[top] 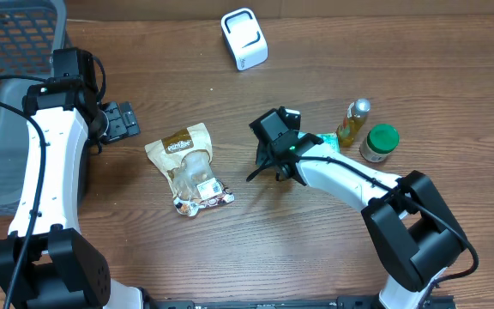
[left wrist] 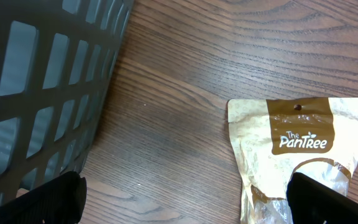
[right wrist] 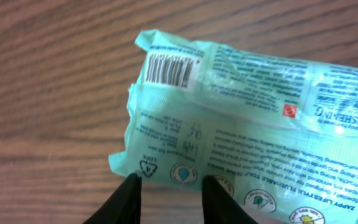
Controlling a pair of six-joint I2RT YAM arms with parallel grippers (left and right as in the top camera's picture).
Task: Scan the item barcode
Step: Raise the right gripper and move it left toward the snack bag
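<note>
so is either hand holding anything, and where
The right hand straddles the wipes pack at its long edge; grip can't be told. The left hand is open, empty.

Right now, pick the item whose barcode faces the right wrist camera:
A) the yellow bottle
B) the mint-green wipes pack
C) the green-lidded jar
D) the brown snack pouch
B: the right wrist view shows the mint-green wipes pack with a printed barcode on its upper left corner, turned toward the camera.

White arms [top: 45,172], black joints [top: 414,227], seemingly cabled.
</note>
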